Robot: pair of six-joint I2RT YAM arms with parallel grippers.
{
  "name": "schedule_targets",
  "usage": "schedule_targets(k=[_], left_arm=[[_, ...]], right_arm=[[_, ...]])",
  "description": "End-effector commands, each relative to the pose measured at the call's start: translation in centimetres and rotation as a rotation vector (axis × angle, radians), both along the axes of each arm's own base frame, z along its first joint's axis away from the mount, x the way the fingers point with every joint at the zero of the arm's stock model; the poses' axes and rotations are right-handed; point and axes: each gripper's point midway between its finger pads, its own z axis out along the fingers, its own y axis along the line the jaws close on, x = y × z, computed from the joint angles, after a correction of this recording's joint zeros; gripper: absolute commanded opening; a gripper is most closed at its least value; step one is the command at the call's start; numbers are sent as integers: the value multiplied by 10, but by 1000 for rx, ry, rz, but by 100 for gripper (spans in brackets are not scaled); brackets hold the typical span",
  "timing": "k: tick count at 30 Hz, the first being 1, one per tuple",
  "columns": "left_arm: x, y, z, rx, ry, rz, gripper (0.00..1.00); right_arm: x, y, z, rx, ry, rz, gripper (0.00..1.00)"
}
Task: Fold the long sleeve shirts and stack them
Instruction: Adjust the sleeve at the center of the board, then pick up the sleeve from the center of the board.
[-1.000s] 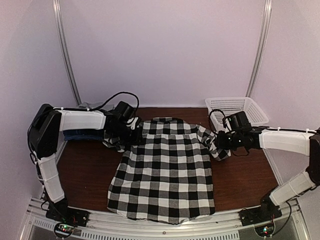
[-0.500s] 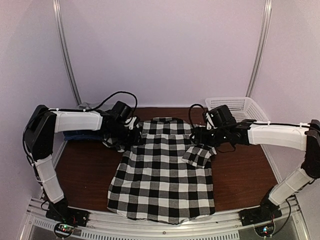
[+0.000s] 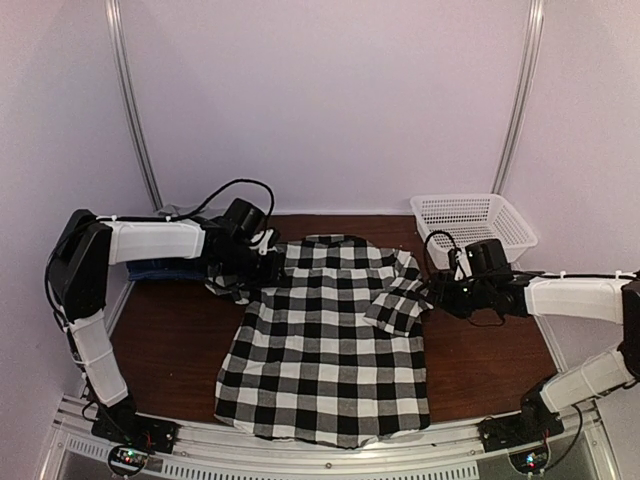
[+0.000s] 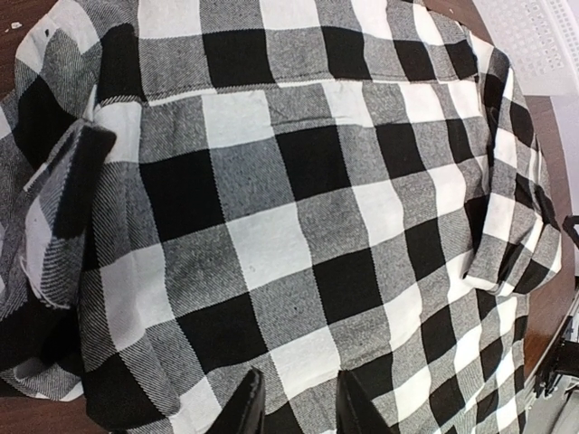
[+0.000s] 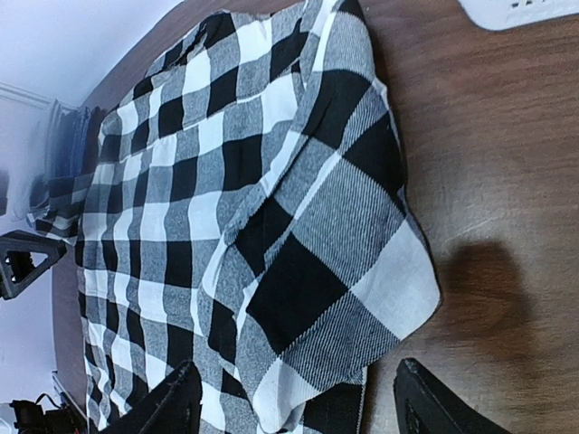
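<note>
Plaid shirt (image 3: 330,340) lies flat mid-worktop (image 3: 480,370), its right-hand sleeve (image 3: 398,308) folded across the body. The right gripper (image 3: 440,298) sits just beside it, jaws wide apart. The left gripper (image 4: 294,398), jaws narrowly apart and empty, hovers at the other shoulder, probably lining up the bunched left sleeve (image 3: 228,285).

The white-shelled left arm (image 3: 160,240) covered most of a folded dark blue cloth (image 3: 150,269) and one sleeve of the black-and-white plaid shirt (image 3: 330,340). Only a corner of the white plastic mesh basket (image 5: 534,9) showed in the right wrist view. Whether the left gripper (image 4: 298,404) pinched cloth was unclear.
</note>
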Motion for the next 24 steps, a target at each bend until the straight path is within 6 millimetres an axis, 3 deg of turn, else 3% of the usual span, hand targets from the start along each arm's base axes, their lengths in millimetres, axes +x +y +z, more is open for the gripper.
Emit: schedule_targets(k=[1,17,24], left_arm=[[5,-8,10,-37,-13,-2,28],[1,-8,10,-45,5,-4,27],[-1,-7,15,-49,-3,-5,25]], right_arm=[[6,20,14,134,-64,33,74],[-4,19,-21,169,17,-24,75],[2,19,-30,197,19,-68,72]])
